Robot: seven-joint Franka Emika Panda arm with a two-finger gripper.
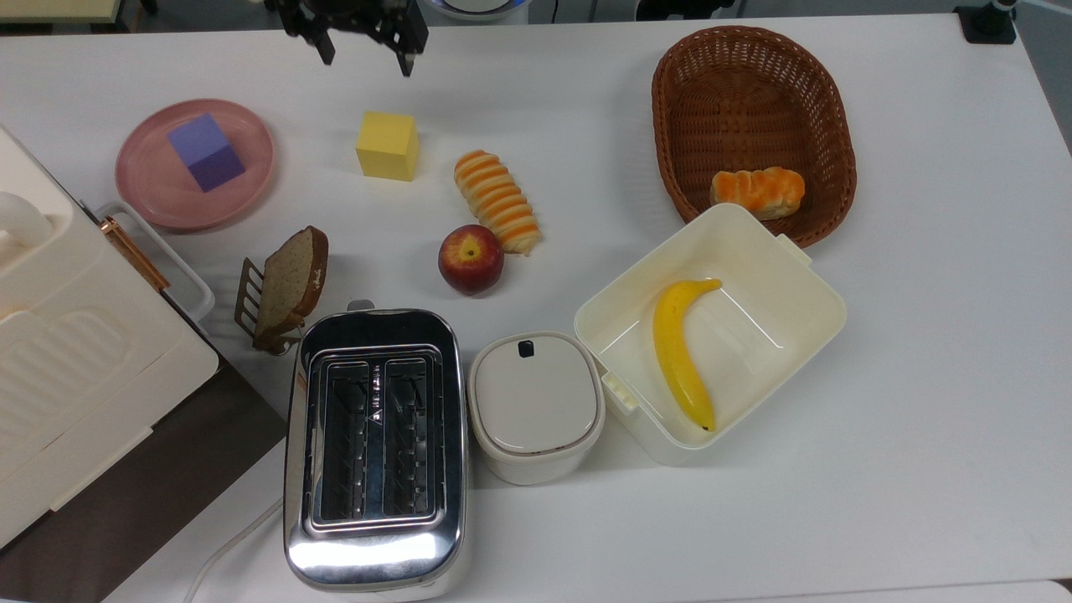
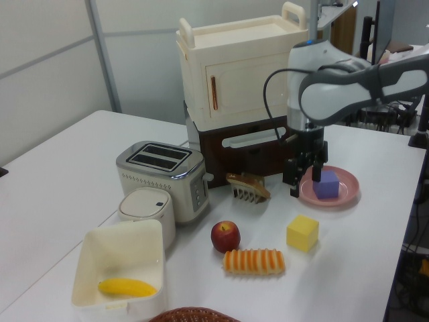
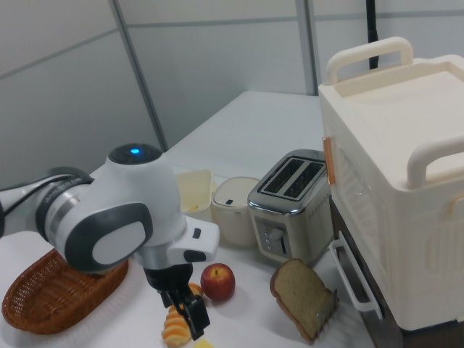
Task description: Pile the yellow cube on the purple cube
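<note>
The yellow cube (image 1: 387,146) rests on the white table; in the left view the yellow cube (image 2: 302,233) lies in front of the pink plate (image 2: 338,199). The smaller purple cube (image 1: 205,152) sits on that pink plate (image 1: 142,186), and the left view shows the purple cube (image 2: 328,184) just right of my fingers. My gripper (image 1: 364,57) hangs open and empty, beyond the yellow cube in the top view. In the left view the gripper (image 2: 303,184) hovers over the plate's left rim. The right view shows the gripper (image 3: 190,319) pointing down near the striped roll.
A striped bread roll (image 1: 497,201) and an apple (image 1: 471,258) lie right of the yellow cube. A toast rack (image 1: 285,289), toaster (image 1: 375,444), lidded pot (image 1: 536,406), open box (image 1: 796,285) with a banana (image 1: 682,352), wicker basket (image 1: 754,100) and cream cabinet (image 1: 75,360) surround them.
</note>
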